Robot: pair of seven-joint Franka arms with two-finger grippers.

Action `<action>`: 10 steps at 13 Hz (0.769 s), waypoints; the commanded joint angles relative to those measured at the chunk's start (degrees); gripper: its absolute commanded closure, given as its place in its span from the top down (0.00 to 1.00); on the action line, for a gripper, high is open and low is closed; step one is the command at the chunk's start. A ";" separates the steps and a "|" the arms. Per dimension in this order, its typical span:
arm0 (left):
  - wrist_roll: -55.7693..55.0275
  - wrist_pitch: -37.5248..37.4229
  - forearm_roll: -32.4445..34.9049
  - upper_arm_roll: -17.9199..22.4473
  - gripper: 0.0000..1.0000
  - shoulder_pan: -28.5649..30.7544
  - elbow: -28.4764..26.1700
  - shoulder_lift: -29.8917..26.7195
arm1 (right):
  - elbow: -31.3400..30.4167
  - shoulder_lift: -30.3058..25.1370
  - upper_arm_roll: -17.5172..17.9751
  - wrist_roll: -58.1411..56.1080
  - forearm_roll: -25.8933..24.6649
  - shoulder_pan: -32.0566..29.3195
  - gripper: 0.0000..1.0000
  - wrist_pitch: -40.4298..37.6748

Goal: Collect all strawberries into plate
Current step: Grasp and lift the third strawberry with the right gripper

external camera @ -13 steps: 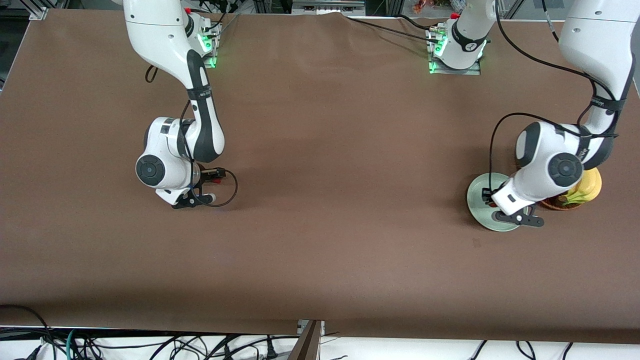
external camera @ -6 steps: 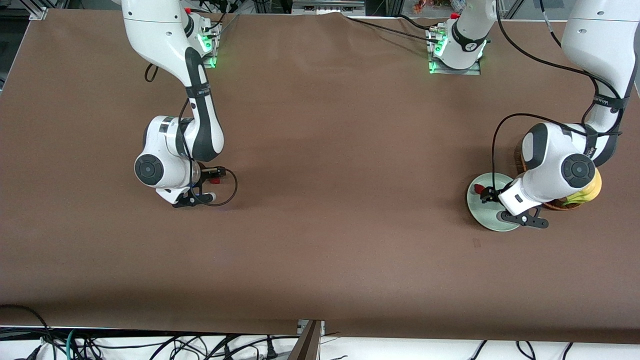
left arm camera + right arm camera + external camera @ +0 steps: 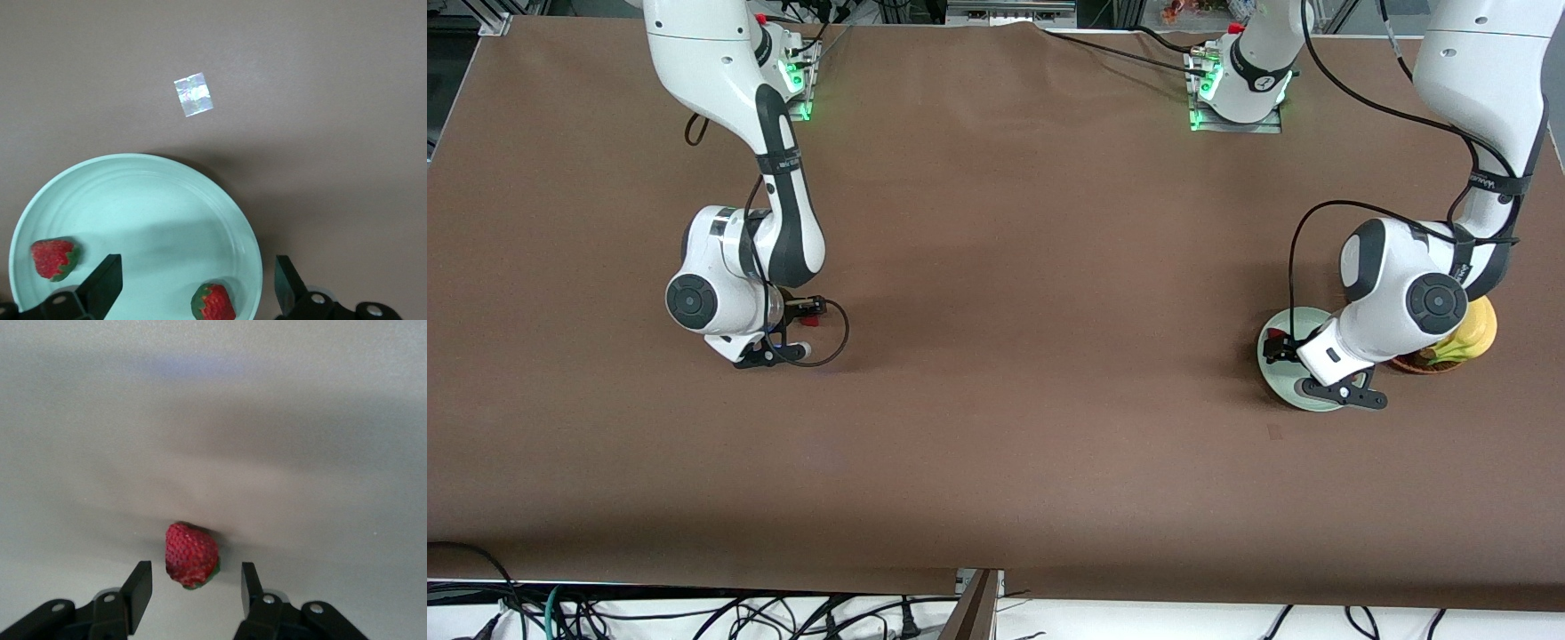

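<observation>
A: Starting at nine o'clock on the table: the right gripper (image 3: 193, 587) hangs low, jaws wide around the last strawberry (image 3: 191, 555), red, green-capped. Closing comes next.

B: And at three o'clock?

A: The left gripper (image 3: 193, 283) is spread wide over the mint plate (image 3: 160, 193), two strawberries (image 3: 53, 258) inside, beside the basket (image 3: 1414, 363).

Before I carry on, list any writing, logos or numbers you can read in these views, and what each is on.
None can be read.
White lettering on the left arm's black band: too small to read.
White lettering on the right arm's black band: too small to read.
Shiny square patch on the table: no writing shows.
</observation>
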 commanded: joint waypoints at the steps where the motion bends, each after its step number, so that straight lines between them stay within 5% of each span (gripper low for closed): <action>1: -1.12 -1.03 -1.42 -0.50 1.00 -0.15 0.78 -0.10 | -1.47 -0.92 0.14 0.02 1.32 0.26 0.60 0.63; 10: -1.75 -1.12 -1.42 -0.59 1.00 -0.59 0.78 -0.01 | -1.65 -0.83 0.84 -0.24 1.50 0.09 0.49 1.43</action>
